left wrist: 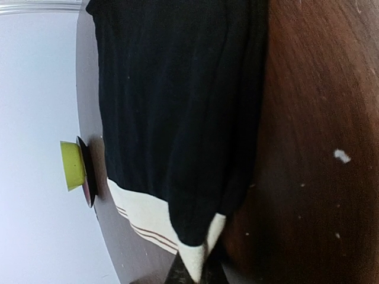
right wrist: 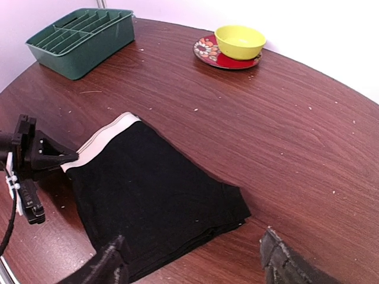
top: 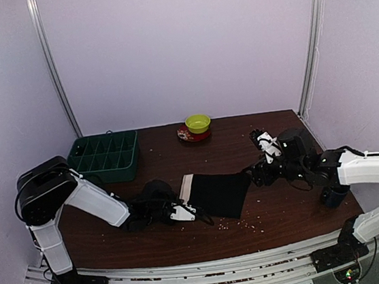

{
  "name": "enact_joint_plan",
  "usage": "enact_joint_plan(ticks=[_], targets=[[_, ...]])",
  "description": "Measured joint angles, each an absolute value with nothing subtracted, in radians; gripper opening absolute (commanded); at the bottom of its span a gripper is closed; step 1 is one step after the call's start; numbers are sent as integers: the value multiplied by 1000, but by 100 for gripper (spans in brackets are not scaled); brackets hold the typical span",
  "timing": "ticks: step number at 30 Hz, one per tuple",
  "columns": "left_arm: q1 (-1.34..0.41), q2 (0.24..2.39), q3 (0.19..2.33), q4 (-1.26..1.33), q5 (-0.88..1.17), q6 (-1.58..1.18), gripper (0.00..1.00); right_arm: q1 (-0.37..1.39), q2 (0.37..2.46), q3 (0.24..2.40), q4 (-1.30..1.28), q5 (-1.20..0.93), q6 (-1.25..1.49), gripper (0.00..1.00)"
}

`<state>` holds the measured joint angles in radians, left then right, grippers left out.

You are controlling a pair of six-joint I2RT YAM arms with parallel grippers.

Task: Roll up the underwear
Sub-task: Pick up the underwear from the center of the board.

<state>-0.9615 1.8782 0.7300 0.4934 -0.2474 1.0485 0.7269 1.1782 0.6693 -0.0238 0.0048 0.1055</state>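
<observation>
One pair of underwear point(top: 216, 194), plain black with a white band point(top: 187, 187), lies folded flat in the middle of the table. The strappy garment is out of view. My left gripper point(top: 189, 210) is shut on the near corner of the white band; in the left wrist view the fingers point(left wrist: 195, 275) pinch the white corner, and the black cloth point(left wrist: 177, 106) stretches away. My right gripper point(top: 251, 174) is open just above the underwear's right edge. In the right wrist view its fingertips point(right wrist: 106, 266) straddle the right edge of the underwear point(right wrist: 154, 195) without touching it.
A green compartment tray point(top: 105, 157) stands at the back left. A yellow bowl point(top: 197, 122) sits on a red patterned plate point(top: 190, 137) at the back middle. Small crumbs dot the wooden table point(top: 287, 220) near its front edge.
</observation>
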Motion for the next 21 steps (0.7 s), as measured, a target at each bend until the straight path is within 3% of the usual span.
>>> enact_joint_plan(ticks=[3,6,21], targets=[[-961,1864,755,421,-227,1037,0,780,1179,655,-5,25,63,94],[-958,1837,818,257,-176,1013,0,876,1181,625,28,60,-7,97],[-849,1851,1140,-282,76,948,0,1162,1389,511,231,221,-243,94]])
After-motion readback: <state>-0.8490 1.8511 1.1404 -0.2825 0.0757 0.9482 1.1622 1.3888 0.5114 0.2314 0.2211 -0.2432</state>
